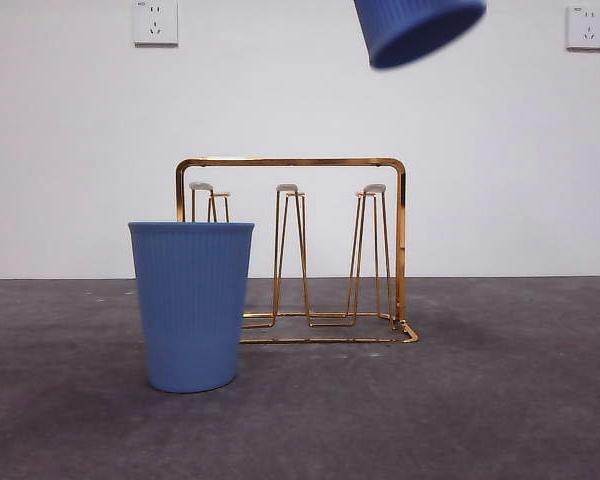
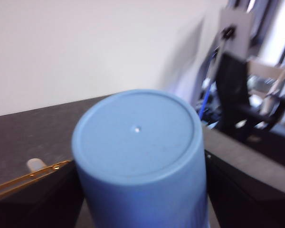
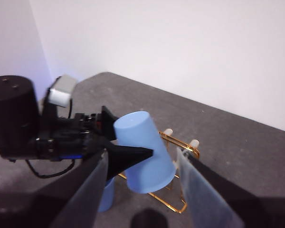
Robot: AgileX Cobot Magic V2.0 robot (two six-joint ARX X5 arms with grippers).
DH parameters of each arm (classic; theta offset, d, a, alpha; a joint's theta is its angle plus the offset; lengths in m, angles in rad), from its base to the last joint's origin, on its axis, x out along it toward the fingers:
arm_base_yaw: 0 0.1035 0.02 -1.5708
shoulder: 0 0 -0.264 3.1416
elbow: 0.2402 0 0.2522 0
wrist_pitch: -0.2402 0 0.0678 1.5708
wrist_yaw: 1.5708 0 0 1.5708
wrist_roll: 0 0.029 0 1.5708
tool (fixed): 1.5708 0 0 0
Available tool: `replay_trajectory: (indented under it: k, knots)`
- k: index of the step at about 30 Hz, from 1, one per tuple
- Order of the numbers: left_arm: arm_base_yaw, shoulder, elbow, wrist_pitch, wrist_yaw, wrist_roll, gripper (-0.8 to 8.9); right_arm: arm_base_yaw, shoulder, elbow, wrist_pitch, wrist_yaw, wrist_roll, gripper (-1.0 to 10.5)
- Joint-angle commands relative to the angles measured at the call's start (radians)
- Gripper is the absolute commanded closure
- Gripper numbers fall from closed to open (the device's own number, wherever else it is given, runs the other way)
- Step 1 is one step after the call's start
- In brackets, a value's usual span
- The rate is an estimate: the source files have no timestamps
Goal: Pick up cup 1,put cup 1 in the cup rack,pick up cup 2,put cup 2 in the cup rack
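Observation:
A blue ribbed cup (image 1: pixel 191 305) stands upright on the table just in front of the left end of the gold wire cup rack (image 1: pixel 290 162). A second blue cup (image 1: pixel 420 28) hangs tilted, mouth down, high above the rack's right end. My left gripper (image 2: pixel 137 199) is shut on this cup (image 2: pixel 137 142), whose flat bottom fills the left wrist view, with a white-tipped rack prong (image 2: pixel 34 164) below it. In the right wrist view the left gripper (image 3: pixel 115 148) holds the cup (image 3: pixel 142 152) over the rack (image 3: pixel 180 142). My right gripper (image 3: pixel 141 159) is open and holds nothing, well back from the rack.
The dark grey table (image 1: pixel 500 400) runs back to a white wall with two sockets (image 1: pixel 155 22). Three upright prong pairs stand inside the rack's frame. The standing cup (image 3: pixel 106 194) sits beside the rack.

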Motion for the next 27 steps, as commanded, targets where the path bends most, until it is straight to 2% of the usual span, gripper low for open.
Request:
replay_trajectory:
  k: [1, 7, 15, 27]
  knots:
    - [-0.002, 0.051, 0.069, -0.026, -0.037, 0.065, 8.21, 0.000, -0.003, -0.004, -0.014, 0.008, -0.006, 6.9]
    - [0.001, 0.145, 0.177, -0.135, -0.126, 0.080, 8.22, 0.000, -0.003, -0.004, -0.042, 0.008, -0.007, 6.9]
    - [0.013, 0.198, 0.189, -0.143, -0.214, 0.005, 8.22, 0.000, -0.003, -0.004, -0.044, 0.008, -0.007, 7.0]
    - [0.048, 0.256, 0.189, -0.102, -0.240, -0.064, 8.22, 0.000, -0.003, -0.004, -0.045, 0.007, -0.007, 7.0]
